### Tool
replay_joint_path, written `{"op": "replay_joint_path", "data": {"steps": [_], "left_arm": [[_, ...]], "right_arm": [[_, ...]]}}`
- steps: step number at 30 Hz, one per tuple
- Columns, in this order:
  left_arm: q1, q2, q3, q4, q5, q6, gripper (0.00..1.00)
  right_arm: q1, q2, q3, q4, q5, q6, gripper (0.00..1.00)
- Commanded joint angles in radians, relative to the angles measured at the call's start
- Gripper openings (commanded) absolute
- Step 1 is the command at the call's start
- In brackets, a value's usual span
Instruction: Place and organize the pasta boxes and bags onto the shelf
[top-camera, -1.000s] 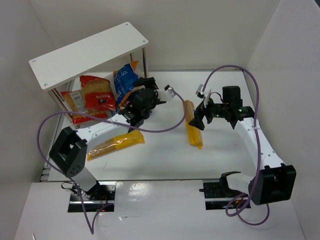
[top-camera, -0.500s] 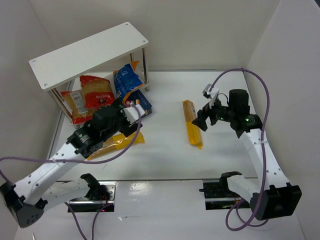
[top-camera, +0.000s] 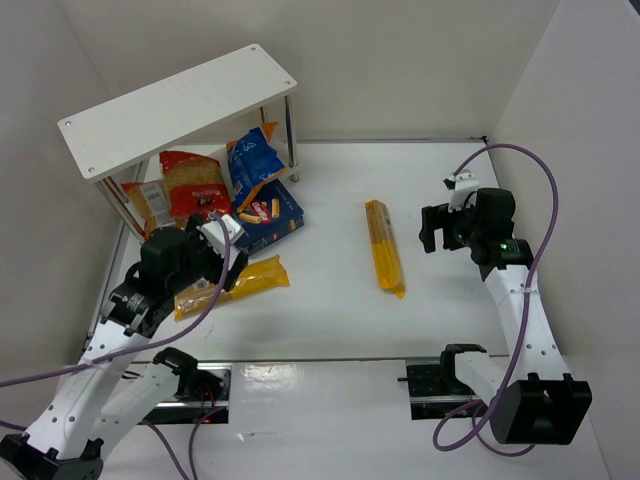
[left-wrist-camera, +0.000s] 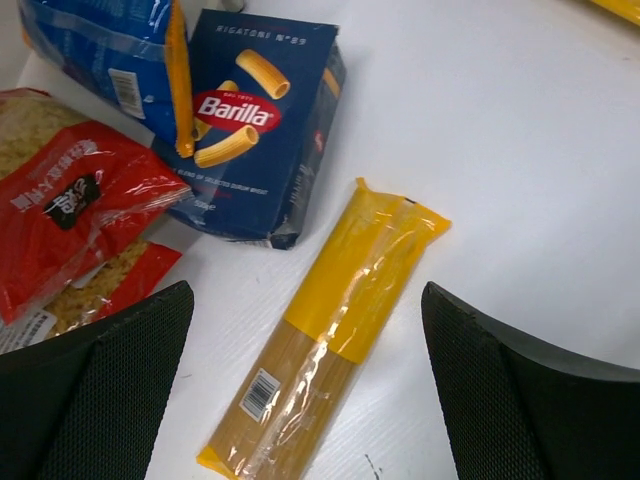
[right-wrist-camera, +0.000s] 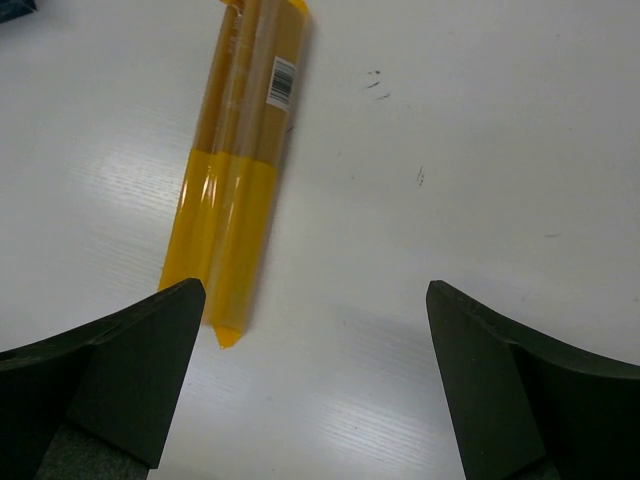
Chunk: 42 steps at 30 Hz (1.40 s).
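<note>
The white shelf (top-camera: 180, 105) stands at the far left. Under and in front of it lie a red-and-clear bag (top-camera: 195, 190), a blue bag with an orange end (top-camera: 250, 160) and the dark-blue pasta box (top-camera: 268, 215). One long yellow bag (top-camera: 235, 287) lies in front of the box, and another (top-camera: 383, 245) lies mid-table. My left gripper (top-camera: 222, 255) is open and empty above the near yellow bag (left-wrist-camera: 330, 330), with the box (left-wrist-camera: 255, 130) just beyond. My right gripper (top-camera: 430, 230) is open and empty, to the right of the middle yellow bag (right-wrist-camera: 240, 170).
White walls close in the table on the left, back and right. The shelf's silver legs (top-camera: 290, 140) stand beside the blue bag. Purple cables loop from both arms. Bare white table (top-camera: 330, 300) lies between the two yellow bags.
My left arm has pulled back from the shelf toward the near left, uncovering the box. My right gripper has moved right, away from the middle yellow bag.
</note>
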Motion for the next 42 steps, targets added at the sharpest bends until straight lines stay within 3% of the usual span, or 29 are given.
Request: {"op": "replay_joint_path", "data": {"steps": [1,14,42], "left_arm": [[0.035,-0.061,-0.013,-0.021,0.12,0.025,1.0],[0.112,-0.148,-0.025,-0.134,0.296,0.2,1.0],[0.112,-0.13,-0.016,-0.186,0.372,0.284,1.0]], "right_arm": [[-0.005,-0.004,-0.005,0.034,0.063,0.016,1.0],[-0.005,-0.05,-0.014,0.034,0.041,0.007,1.0],[-0.005,-0.05,-0.014,0.025,-0.014,-0.021,1.0]]}}
